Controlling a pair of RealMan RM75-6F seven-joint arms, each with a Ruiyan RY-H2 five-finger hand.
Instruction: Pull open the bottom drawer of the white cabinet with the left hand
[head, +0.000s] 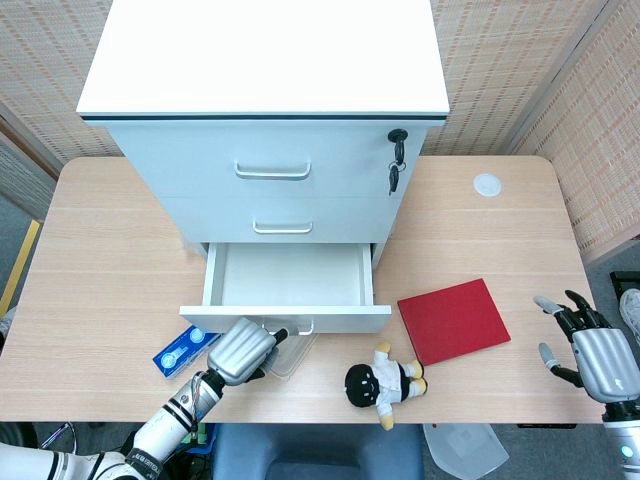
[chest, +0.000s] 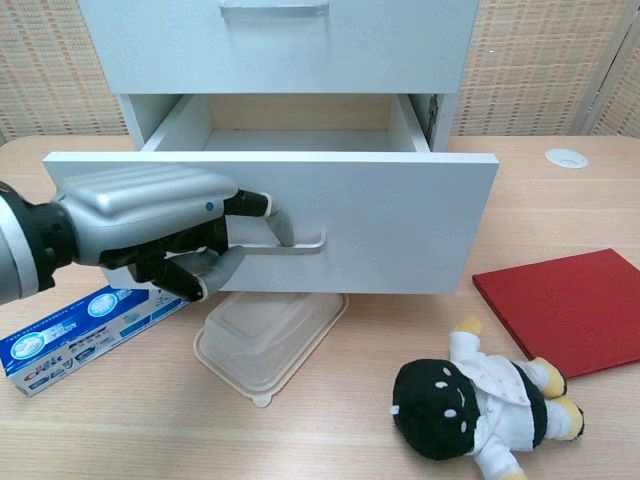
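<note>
One bottom drawer (chest: 380, 220) of the white cabinet (head: 262, 90) stands well out, empty so likely light and free-sliding, left hand (chest: 150, 228) apparently hooking its handle (chest: 295, 240), right hand (head: 590, 350) idle, fingers spread.

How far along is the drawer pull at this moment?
Mostly done: the bottom drawer stands well out of the white cabinet, its inside showing. In hand: the left hand hooks the handle. Left: perhaps a little more travel, then letting go.
</note>
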